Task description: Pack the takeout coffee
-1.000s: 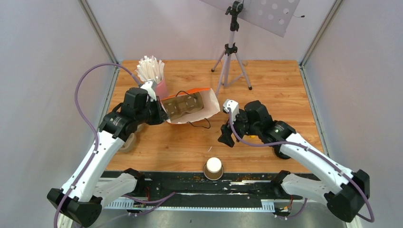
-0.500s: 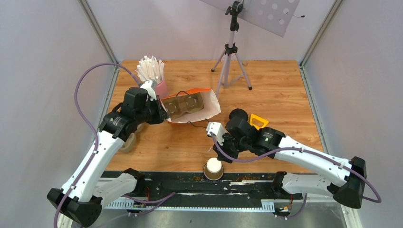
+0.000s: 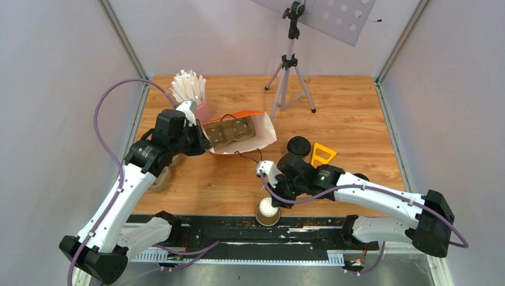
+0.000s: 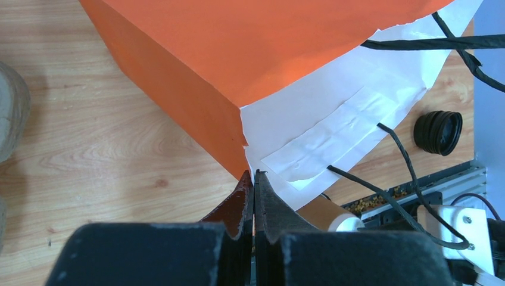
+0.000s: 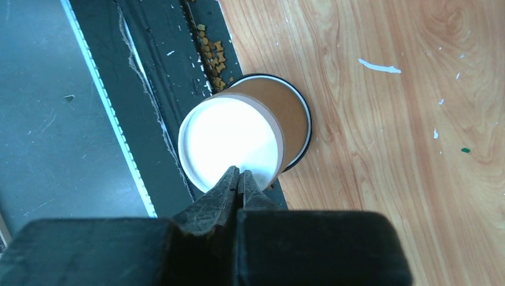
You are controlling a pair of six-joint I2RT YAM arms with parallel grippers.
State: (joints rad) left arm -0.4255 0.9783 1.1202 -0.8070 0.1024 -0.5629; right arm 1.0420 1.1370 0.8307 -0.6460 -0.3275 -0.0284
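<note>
The takeout coffee (image 3: 268,214) is a brown paper cup at the table's front edge. Its top (image 5: 229,143) shows plain white, and a black ring circles its foot. My right gripper (image 3: 271,199) hangs just above that white top near its near rim, jaws pressed together (image 5: 239,173) with nothing between them. The orange and white paper bag (image 3: 262,128) lies on its side, mouth to the right, with a pulp cup tray (image 3: 229,132) inside. My left gripper (image 3: 201,143) is shut on the bag's edge (image 4: 254,174). The cup (image 4: 324,213) peeks from behind the left fingers.
A black lid (image 3: 299,145) and a yellow flat piece (image 3: 322,154) lie right of the bag. A pink cup of white sticks (image 3: 189,89) stands behind my left arm. A tripod (image 3: 290,71) stands at the back. A black rail (image 3: 208,229) runs along the front.
My right arm swung from the table's middle right forward and left until it is over the cup, and its jaws closed from open to shut. The left arm and the bag stayed still.
</note>
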